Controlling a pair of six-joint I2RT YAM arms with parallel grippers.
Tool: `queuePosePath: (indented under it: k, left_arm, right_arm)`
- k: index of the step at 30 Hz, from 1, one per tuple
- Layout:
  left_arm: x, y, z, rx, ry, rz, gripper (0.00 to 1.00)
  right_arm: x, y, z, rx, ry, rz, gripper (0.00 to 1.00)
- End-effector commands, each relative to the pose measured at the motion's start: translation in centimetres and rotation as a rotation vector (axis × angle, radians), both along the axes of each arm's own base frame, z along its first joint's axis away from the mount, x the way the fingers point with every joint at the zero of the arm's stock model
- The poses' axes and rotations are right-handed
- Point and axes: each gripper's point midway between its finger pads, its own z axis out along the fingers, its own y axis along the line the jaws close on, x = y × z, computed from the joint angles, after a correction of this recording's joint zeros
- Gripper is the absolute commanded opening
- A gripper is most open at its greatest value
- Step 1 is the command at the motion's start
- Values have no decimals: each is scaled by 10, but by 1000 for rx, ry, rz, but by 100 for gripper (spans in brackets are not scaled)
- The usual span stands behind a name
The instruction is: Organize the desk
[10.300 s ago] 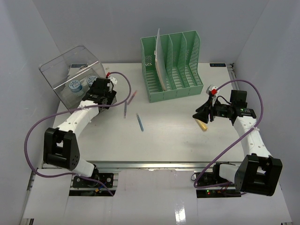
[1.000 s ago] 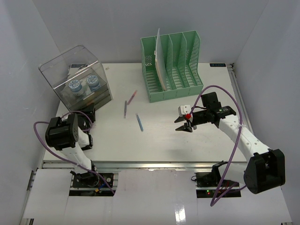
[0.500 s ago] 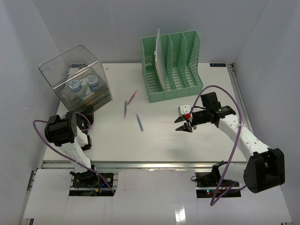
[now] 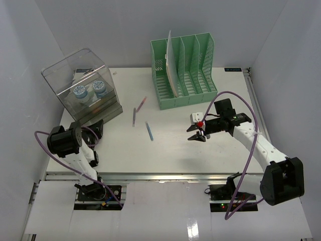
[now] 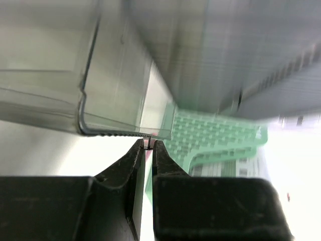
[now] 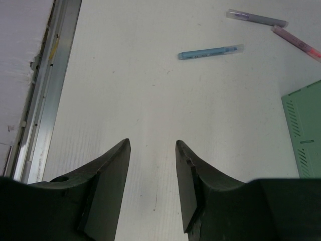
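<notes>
The desk (image 4: 175, 153) is a white tabletop (image 6: 125, 75). On it lie a blue pen (image 4: 149, 131) (image 6: 210, 51), a grey-purple pen (image 4: 134, 117) (image 6: 256, 18) and a pink pen (image 4: 142, 104) (image 6: 296, 42). My right gripper (image 4: 196, 135) (image 6: 153, 143) hovers open over bare desk right of the blue pen, nothing between its fingers. My left gripper (image 4: 98, 125) (image 5: 147, 143) is shut at the front lower edge of the clear plastic box (image 4: 83, 83) (image 5: 110, 75). Its tips pinch a small tab on that edge.
A green file rack (image 4: 183, 70) (image 6: 303, 130) (image 5: 215, 140) stands at the back centre with a pale sheet in one slot. Two blue-and-white round containers (image 4: 89, 91) sit inside the clear box. A silver rail (image 6: 50, 75) runs along the front edge. Grey walls enclose the desk.
My left gripper has closed at the clear box's lower edge, and its arm has drawn back a little. The box's near corner has shifted slightly forward. The right arm has moved left and a little down.
</notes>
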Motion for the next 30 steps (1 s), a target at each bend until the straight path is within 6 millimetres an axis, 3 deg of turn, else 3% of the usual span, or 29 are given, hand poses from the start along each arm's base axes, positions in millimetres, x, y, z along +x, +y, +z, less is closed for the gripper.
queuePosePath:
  k: [1, 4, 8, 10, 12, 14, 16, 24, 27, 28, 29, 30]
  left_arm:
    - [-29, -24, 67, 144, -267, -92, 0]
    - [-42, -33, 70, 145, -271, -118, 0]
    - [-44, -37, 68, 126, -251, -141, 4]
    - [-42, -44, 64, 69, -227, -184, 22]
    - [-43, -51, 54, 46, -176, -233, 54]
    - [-41, -55, 60, 79, -191, -273, 74]
    - [-47, -59, 64, 102, -199, -291, 83]
    - [-71, -75, 72, 293, -153, -400, 90]
    - [-69, -70, 103, 525, -170, -404, 93]
    - [-75, -73, 109, 575, -150, -430, 93]
    - [-72, -77, 129, 665, -174, -464, 93]
    - [-71, -82, 133, 699, -164, -503, 93]
  right_arm:
    - [2, 1, -1, 14, 4, 5, 48]
    - [2, 1, -2, 11, 10, 3, 48]
    - [4, 0, -5, -1, 13, -5, 49]
    - [5, -1, -7, -7, 16, -13, 49]
    - [7, -1, -8, -13, 13, -20, 49]
    - [8, -2, -8, -14, 13, -27, 50]
    - [8, -3, -7, -12, 10, -29, 52]
    - [7, -2, -2, -1, -1, -31, 56]
    - [7, -3, -1, 0, -7, -34, 56]
    - [8, -3, -1, -1, -9, -38, 56]
    - [8, -3, 0, 2, -11, -38, 56]
    - [8, -3, 0, 3, -12, -39, 56]
